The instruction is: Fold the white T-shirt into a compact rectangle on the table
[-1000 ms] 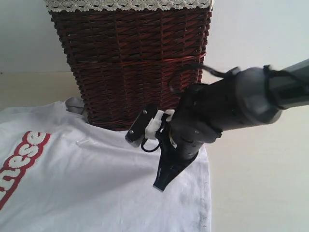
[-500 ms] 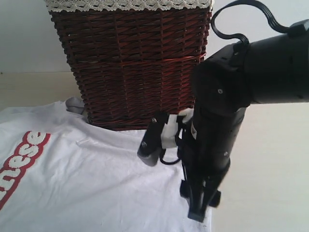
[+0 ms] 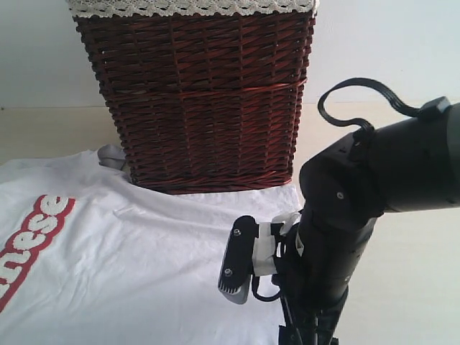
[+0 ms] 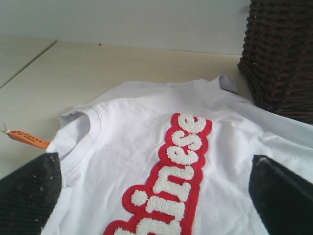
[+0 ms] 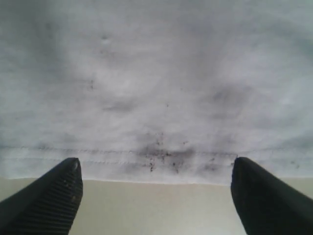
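Note:
The white T-shirt lies spread flat on the table, its red patch of fuzzy white letters at the left. My right gripper points straight down at the shirt's near right hem, partly cut off by the frame edge. In the right wrist view it is open, its two fingers apart either side of the smudged hem, holding nothing. My left gripper is open above the lettered patch, near the collar and the orange tag. It is out of the exterior view.
A tall brown wicker basket with a lace-trimmed liner stands at the back, touching the shirt's far edge. It also shows beside the shirt in the left wrist view. Bare tabletop lies just beyond the hem.
My right arm has swung from a tilt over the shirt's middle to pointing straight down at the near right hem. Its fingers, together a second ago, now stand apart.

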Robot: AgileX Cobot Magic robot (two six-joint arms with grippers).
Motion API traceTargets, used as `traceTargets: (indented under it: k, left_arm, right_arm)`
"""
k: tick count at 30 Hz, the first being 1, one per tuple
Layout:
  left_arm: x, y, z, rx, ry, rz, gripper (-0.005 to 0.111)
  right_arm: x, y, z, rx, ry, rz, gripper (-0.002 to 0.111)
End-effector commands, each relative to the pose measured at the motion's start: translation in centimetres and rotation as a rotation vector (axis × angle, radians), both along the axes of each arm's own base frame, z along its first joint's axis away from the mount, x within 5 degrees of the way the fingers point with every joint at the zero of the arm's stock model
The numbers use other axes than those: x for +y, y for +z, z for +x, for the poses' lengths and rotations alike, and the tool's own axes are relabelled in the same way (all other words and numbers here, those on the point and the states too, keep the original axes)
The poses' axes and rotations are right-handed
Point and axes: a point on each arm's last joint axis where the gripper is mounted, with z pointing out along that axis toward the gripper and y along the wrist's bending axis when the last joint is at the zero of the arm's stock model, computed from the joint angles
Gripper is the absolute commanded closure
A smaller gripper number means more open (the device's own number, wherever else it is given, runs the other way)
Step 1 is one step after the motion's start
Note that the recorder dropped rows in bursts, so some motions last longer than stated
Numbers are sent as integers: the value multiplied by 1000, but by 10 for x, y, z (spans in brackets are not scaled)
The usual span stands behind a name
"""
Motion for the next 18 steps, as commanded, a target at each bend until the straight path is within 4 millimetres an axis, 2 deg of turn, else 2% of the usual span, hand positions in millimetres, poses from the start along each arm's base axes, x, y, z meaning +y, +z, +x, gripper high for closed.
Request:
traceTargets:
  k: [1, 6, 18]
  left_arm:
    - [-1, 2, 0, -17, -8, 0, 2]
    - [-1, 2, 0, -17, -8, -1, 2]
    - [-1, 2, 0, -17, -8, 0, 2]
  right_arm:
    - [-2, -11, 6, -26, 31, -34, 28]
    - [-4, -13, 12, -93, 11, -62, 28]
    - [-2, -32, 14, -61, 13, -78, 28]
